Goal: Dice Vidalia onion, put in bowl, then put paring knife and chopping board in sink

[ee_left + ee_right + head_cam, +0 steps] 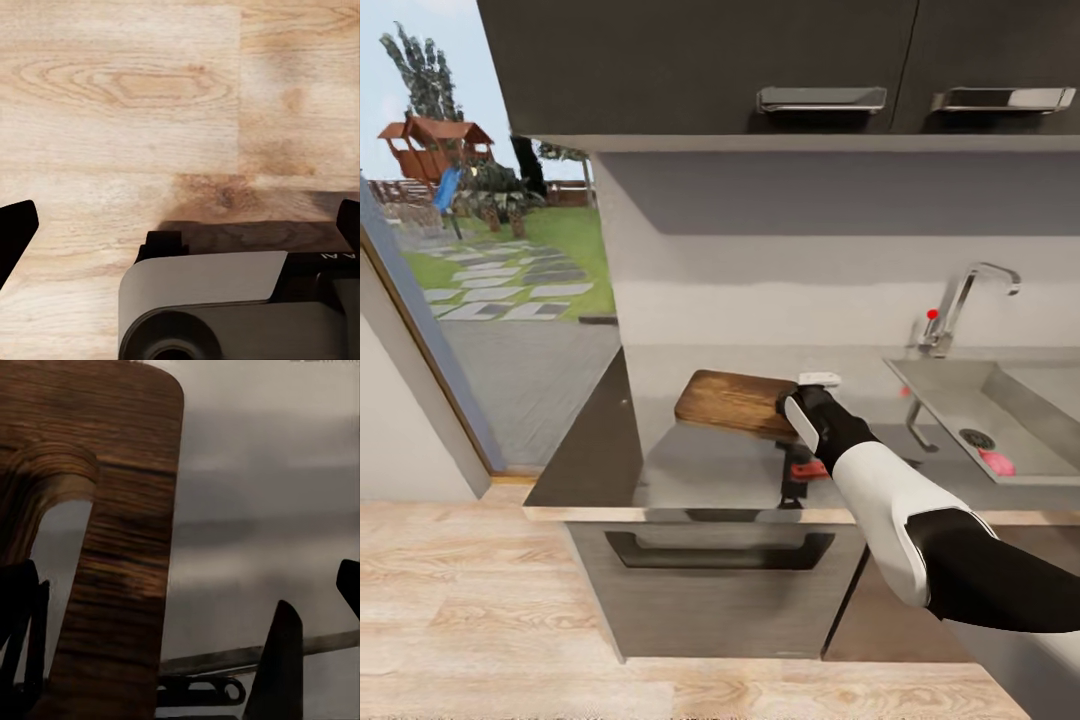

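On the grey glossy table (600,460) we see one dark brown wooden chopping board (732,402) lying flat, our right claw (807,400) open around its handle end, one red-handled paring knife (810,469) nearby, left claw's (180,225) fingers apart over wooden floor (120,90).

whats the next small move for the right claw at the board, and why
Probably close on the handle end of the dark brown wooden chopping board. The right claw is open around its handle end, the board flat on the glossy grey countertop, and the basin lies to the right.

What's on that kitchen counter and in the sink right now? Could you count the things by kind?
Chopping board, lying flat, one end between the right gripper's open fingers: 1
Red-handled paring knife on the countertop: 1
Pink item in the sink, too small to identify: 1
Tap: 1
Total: 4
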You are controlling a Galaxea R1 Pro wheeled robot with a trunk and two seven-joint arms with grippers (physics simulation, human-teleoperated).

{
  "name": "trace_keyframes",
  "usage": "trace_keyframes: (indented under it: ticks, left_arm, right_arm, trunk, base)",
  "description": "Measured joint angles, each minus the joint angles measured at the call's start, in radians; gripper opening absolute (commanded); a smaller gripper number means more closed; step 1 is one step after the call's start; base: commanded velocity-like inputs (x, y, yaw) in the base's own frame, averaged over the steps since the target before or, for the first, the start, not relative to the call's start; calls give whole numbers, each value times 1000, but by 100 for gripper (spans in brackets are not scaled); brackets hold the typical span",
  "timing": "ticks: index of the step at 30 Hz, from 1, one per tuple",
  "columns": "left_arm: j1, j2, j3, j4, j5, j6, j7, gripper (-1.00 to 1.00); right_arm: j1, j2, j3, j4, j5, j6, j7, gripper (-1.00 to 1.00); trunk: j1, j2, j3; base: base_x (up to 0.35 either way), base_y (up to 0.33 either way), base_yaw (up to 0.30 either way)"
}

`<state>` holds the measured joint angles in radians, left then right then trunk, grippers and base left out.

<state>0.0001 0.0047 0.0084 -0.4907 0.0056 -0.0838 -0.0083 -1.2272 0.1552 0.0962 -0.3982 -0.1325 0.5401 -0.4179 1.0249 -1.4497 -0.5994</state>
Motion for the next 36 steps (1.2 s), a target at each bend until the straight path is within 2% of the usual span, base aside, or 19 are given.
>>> trace_keyframes:
  ticks: [4,18,19,36]
  left_arm:
    - [0,0,0,0,0,0,0,100]
    - [0,0,0,0,0,0,0,100]
    - [0,0,0,0,0,0,0,100]
    - [0,0,0,0,0,0,0,100]
  right_arm:
    - [0,0,-1,1,-5,-29,1,100]
    - [1,1,-1,-29,-18,-43,3,100]
    - [1,1,-2,-30,-18,-43,3,-100]
    - [2,-1,-2,-31,-24,-47,3,-100]
  trunk:
    - [0,0,-6]
    - [0,0,-27]
    - [0,0,-28]
    - [0,0,-28]
  base:
    - [0,15,0]
    - [0,1,0]
    - [0,0,0]
    - [0,0,0]
